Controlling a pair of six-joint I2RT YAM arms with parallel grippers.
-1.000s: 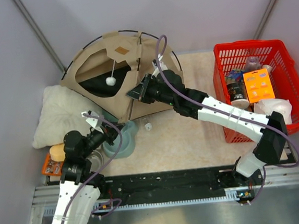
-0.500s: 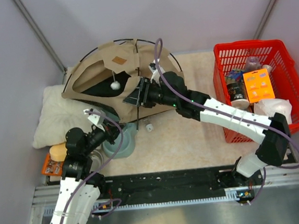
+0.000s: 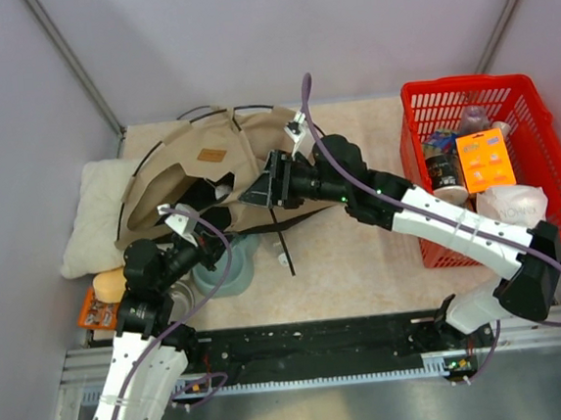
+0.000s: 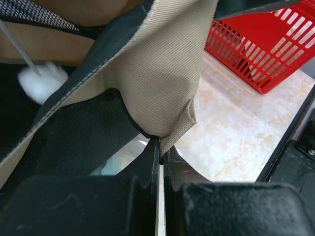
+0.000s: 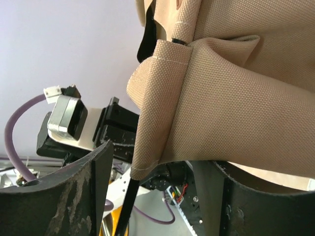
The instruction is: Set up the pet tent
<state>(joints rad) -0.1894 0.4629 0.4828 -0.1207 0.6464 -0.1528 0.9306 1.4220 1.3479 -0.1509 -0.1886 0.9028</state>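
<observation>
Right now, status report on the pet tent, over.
Left end effector shut on pet tent hem. Right end effector open around a corner. Tent slumped, not standing. Pillow beside it, teal bowl in front.

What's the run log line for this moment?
stage: tent setup | pet tent: slumped, not upright | left gripper: shut on tent hem | right gripper: open, tent corner between fingers

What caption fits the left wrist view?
Shut left tool pinching a corner of the pet tent; red basket behind.

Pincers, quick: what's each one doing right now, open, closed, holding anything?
Left pincer: closed on a corner of the pet tent.
Right pincer: open, with tent fabric between its fingers, unclamped.
</observation>
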